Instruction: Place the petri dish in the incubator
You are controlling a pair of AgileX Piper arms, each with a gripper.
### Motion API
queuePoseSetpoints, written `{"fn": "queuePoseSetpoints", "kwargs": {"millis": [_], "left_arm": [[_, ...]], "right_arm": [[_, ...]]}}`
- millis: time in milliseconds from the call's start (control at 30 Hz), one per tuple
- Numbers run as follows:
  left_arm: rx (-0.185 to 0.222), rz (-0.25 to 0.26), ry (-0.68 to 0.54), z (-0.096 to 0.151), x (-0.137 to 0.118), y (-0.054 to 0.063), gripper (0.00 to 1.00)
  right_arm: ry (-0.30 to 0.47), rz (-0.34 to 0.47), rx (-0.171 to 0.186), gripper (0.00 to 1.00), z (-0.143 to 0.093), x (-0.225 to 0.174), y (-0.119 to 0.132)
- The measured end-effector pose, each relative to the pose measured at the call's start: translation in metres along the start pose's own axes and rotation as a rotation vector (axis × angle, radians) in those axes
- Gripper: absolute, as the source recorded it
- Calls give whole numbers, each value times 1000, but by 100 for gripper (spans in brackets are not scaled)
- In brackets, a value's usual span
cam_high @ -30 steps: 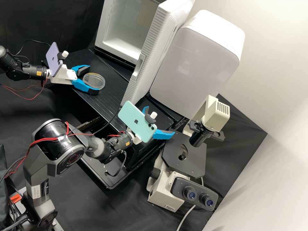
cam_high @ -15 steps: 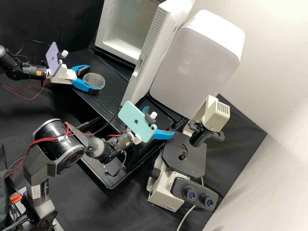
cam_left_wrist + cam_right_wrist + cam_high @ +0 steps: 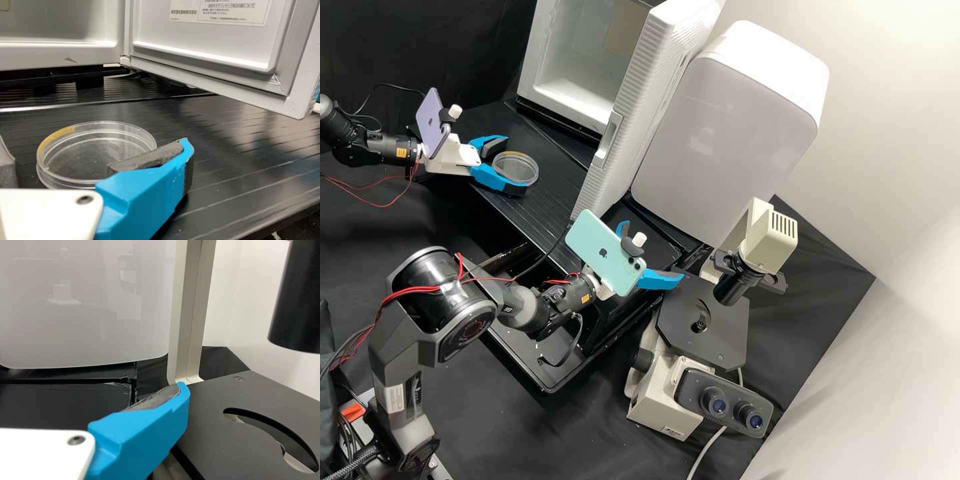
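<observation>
Black ribbed bench top on black cloth, pale wall at 3 o'clock in the high view; clear petri dish lies flat on the bench top at 10 o'clock of that view, with a yellowish band on part of its rim; left gripper is low over the bench, blue fingers spread wide with the dish between them; in the left wrist view one finger's dark pad sits just in front of the dish rim, contact cannot be told; purple phone clamped on that wrist; white incubator at 1 o'clock from the dish, its ribbed door swung open, the door's lower edge hanging over the bench near the dish; right gripper at 5 o'clock from the dish, well apart, fingers spread and holding nothing, one blue finger just at the edge of the black stage of the microscope; mint phone on that wrist; white rounded housing at 1 o'clock from the right gripper, beside the open door.
</observation>
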Motion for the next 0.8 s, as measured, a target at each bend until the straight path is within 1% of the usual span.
{"fn": "queuePoseSetpoints", "kwargs": {"millis": [100, 167, 300, 367, 500, 800], "left_arm": [[5, -3, 2, 0, 0, -1, 0], [25, -4, 3, -1, 1, -1, 0], [22, 1, 14, -2, 1, -1, 0], [31, 2, 17, -2, 1, -1, 0], [20, 7, 27, -2, 1, 0, 0], [19, 11, 35, -3, 1, 0, 0]], "right_arm": [[0, 0, 0, 100, 0, 0, 0], [0, 0, 0, 100, 0, 0, 0], [0, 0, 0, 100, 0, 0, 0], [0, 0, 0, 100, 0, 0, 0], [0, 0, 0, 100, 0, 0, 0], [0, 0, 0, 100, 0, 0, 0]]}}
